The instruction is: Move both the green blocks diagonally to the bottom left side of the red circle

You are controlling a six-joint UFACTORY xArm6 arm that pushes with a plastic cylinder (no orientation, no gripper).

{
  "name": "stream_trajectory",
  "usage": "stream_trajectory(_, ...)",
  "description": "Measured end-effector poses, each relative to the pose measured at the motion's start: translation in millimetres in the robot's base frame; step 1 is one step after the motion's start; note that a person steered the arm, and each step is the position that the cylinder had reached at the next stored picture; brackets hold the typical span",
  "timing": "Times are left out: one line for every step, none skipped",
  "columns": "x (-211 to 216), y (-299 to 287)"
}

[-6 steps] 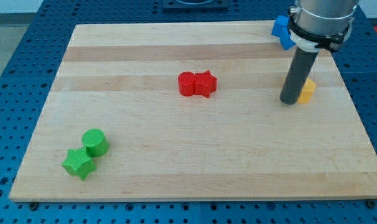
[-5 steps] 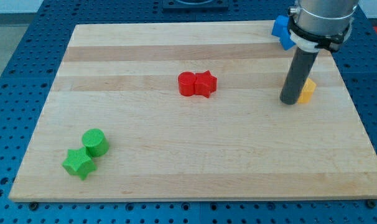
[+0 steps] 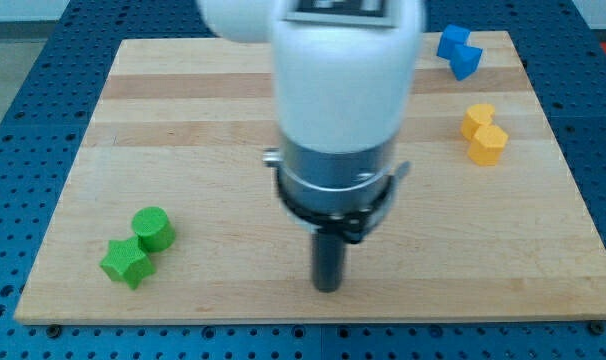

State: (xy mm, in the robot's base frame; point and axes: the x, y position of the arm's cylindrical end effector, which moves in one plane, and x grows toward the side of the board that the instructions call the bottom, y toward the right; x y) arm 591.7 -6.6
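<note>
Green blocks sit at the near left of the bench (image 3: 543, 230): a green cylinder (image 3: 153, 228) touching a green star (image 3: 125, 262) just nearer and further left. My tip (image 3: 327, 287) rests well to their right near the front edge; this rod tool has no jaws and grasps nothing. Red blocks are hidden behind the arm, so the target cannot be confirmed. In my judgement, approach both greens from their left, pushing slowly as a pair. Yellow blocks (image 3: 482, 134) and blue blocks (image 3: 459, 50) lie far right.
</note>
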Motion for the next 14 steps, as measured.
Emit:
stream_trajectory(10, -51)
stream_trajectory(20, -104)
stream_trajectory(20, -149)
stream_trajectory(20, -189)
stream_trajectory(18, -207)
stream_trajectory(12, -206)
stream_trajectory(3, -192)
stream_trajectory(-8, -184)
stream_trajectory(-29, -184)
stream_trajectory(-54, -184)
stream_trajectory(-83, -189)
stream_trajectory(-102, -190)
stream_trajectory(-100, -177)
stream_trajectory(-77, -172)
